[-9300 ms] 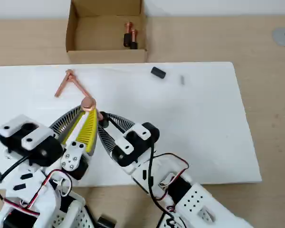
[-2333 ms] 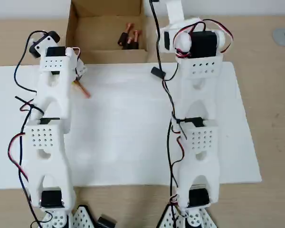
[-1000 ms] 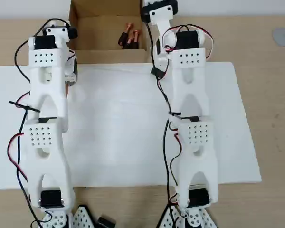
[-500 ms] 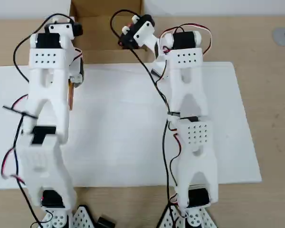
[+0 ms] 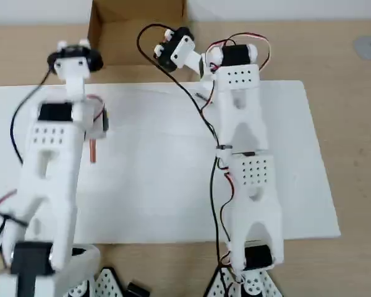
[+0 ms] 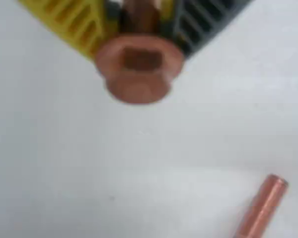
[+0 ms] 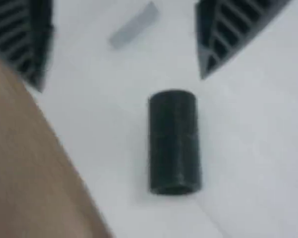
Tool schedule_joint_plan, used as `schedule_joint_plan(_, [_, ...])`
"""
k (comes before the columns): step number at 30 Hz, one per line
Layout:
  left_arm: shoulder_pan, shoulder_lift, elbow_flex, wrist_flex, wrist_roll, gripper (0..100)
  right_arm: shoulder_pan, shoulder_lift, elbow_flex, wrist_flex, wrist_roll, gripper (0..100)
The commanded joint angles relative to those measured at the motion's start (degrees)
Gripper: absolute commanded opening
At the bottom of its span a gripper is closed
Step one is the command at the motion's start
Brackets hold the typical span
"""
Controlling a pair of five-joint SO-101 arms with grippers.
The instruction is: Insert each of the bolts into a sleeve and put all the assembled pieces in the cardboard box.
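Observation:
My left gripper (image 6: 139,25) is shut on a copper bolt (image 6: 139,64), whose flanged head faces the left wrist camera, just above the white mat. A second copper bolt (image 6: 260,208) lies loose on the mat close by. In the high view a copper bolt (image 5: 93,150) shows beside the left arm. My right gripper (image 7: 121,64) stands open above a black sleeve (image 7: 174,141) lying on the mat, one dark finger (image 7: 228,29) on each side and neither touching it. The cardboard box (image 5: 136,73) sits at the back, just beyond the mat's far edge.
The white mat (image 5: 148,173) covers the middle of the wooden table (image 5: 352,124). A small grey strip (image 7: 134,25) lies just past the sleeve. The right arm's wrist (image 5: 173,49) hangs over the box's front corner. A grey disc (image 5: 368,46) sits at the far right.
The left arm has pulled back from the box toward the front, taking the bolt along. The right arm's wrist has swung left and come down over the sleeve.

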Motion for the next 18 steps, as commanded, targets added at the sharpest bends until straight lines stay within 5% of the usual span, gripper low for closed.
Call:
schedule_joint_plan(1, [0.18, -8.84, 9.58, -7.56, 0.53, 1, -0.48, 0.57, -0.31, -2.81, -1.76, 25.6])
schedule_joint_plan(7, [0.18, -13.85, 19.78, -17.23, 3.08, 1, -0.48, 1.98, -0.13, -5.71, -2.02, 25.6])
schedule_joint_plan(18, [0.09, -15.25, 21.89, -18.55, 3.43, 1, 0.31, 4.53, -0.22, -5.71, -1.76, 25.9])
